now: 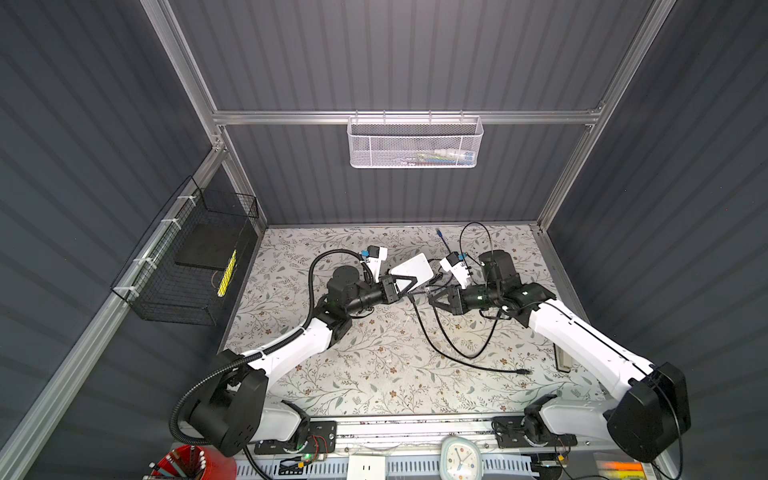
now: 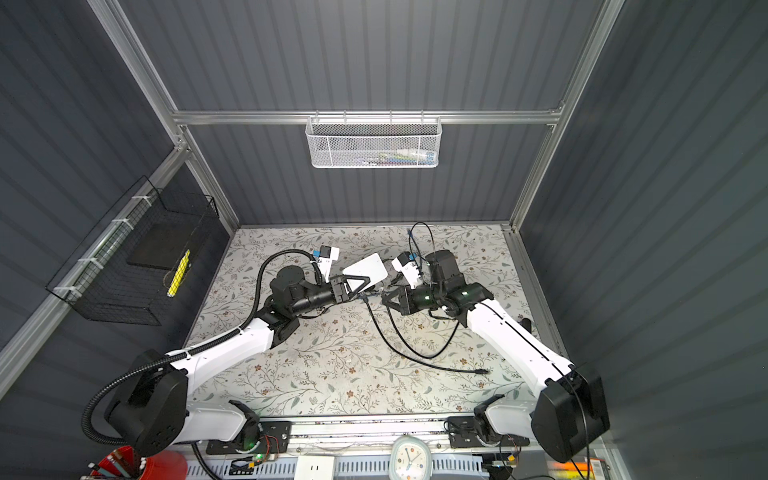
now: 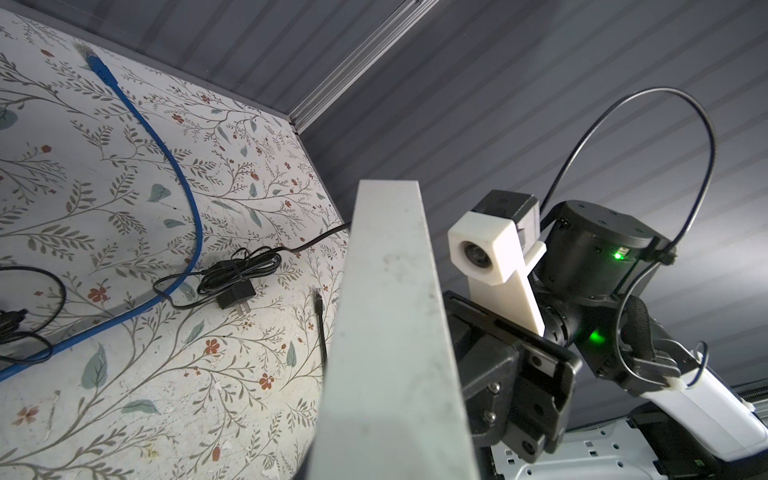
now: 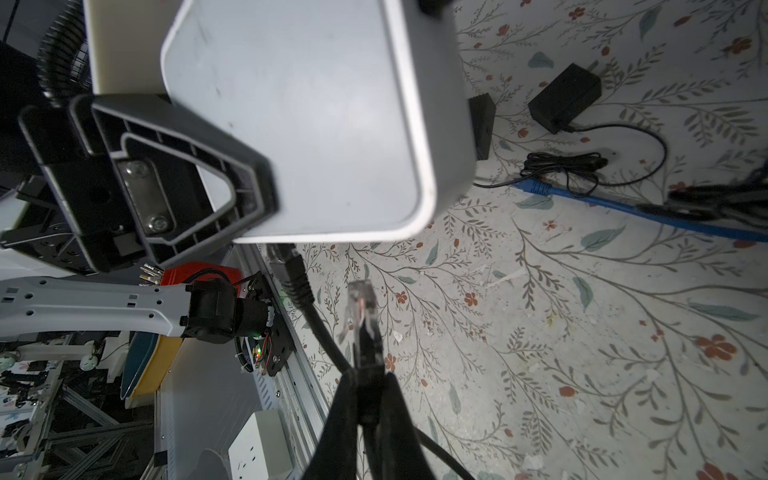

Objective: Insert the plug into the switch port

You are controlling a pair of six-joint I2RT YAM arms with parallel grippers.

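Observation:
In both top views my left gripper (image 1: 405,286) is shut on a white box-shaped switch (image 1: 415,268) (image 2: 370,268), held tilted above the floral table. In the left wrist view the switch (image 3: 386,332) fills the middle and hides my own fingers. My right gripper (image 4: 368,374) (image 1: 432,296) is shut on the black boot of a cable that ends in a clear plug (image 4: 360,299). The plug points at the switch's near edge (image 4: 332,237) and stops a short gap from it. The ports themselves are hidden. Another black cable (image 4: 293,274) enters that same edge beside the plug.
A blue network cable (image 3: 166,166) (image 4: 623,208) and a black power adapter (image 4: 565,97) lie behind the switch. Black cable loops (image 1: 457,340) trail across the table's middle. A black wire basket (image 1: 187,266) hangs on the left wall, a white mesh basket (image 1: 415,143) on the back rail.

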